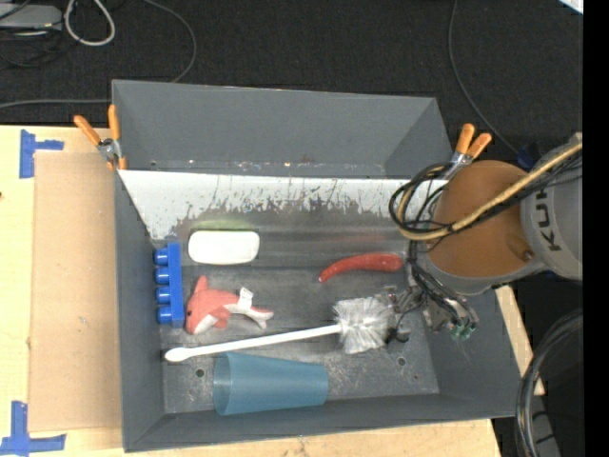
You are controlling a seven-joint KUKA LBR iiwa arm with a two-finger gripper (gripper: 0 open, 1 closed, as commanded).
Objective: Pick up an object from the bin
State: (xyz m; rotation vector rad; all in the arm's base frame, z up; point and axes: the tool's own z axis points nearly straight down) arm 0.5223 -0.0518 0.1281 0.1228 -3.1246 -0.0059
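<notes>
Gripper (404, 320) low beside the brush head, right end of the bin (276, 141)

From where I stand, the arm comes in from the right, its orange cover (481, 222) and looped cables hanging over the bin's right wall. The gripper sits low on the floor at that end, just beside the bristly grey head of a white brush (285, 336). It seems to touch the bristles, though the dark parts blur together there. I cannot tell whether the gripper is open or closed.

The brush lies nearly flat, with its long handle running left towards the front. A blue cup (269, 384) lies on its side just in front of the handle. Behind the brush head is a curved red piece (360, 266), apart from it. Further left lie a pink-and-white fish-like toy (217, 308), a white oval bar (224, 247) and a blue studded block (167, 285) against the left wall.
</notes>
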